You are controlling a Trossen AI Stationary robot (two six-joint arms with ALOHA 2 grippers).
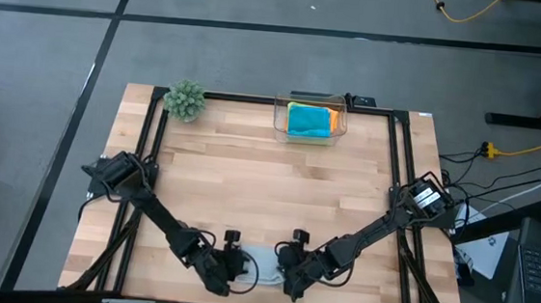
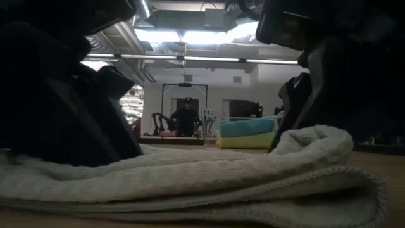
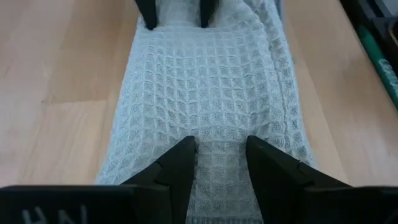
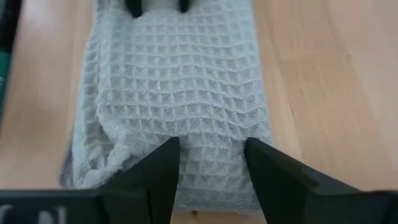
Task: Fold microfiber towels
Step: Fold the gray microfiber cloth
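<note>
With the left tool (image 3: 221,155) and right tool (image 4: 211,155) both open astride the folded grey towel (image 3: 205,87), a shallow pinch could catch only the top layer and undo the fold.

The folded towel (image 1: 260,263) lies on the surface (image 1: 249,179) at its near edge, between the left tool (image 1: 233,268) and the right tool (image 1: 285,269). Well behind the towel stands the box (image 1: 310,121) holding folded towels (image 1: 309,122); the plant (image 1: 185,99) stands left of that box.
</note>
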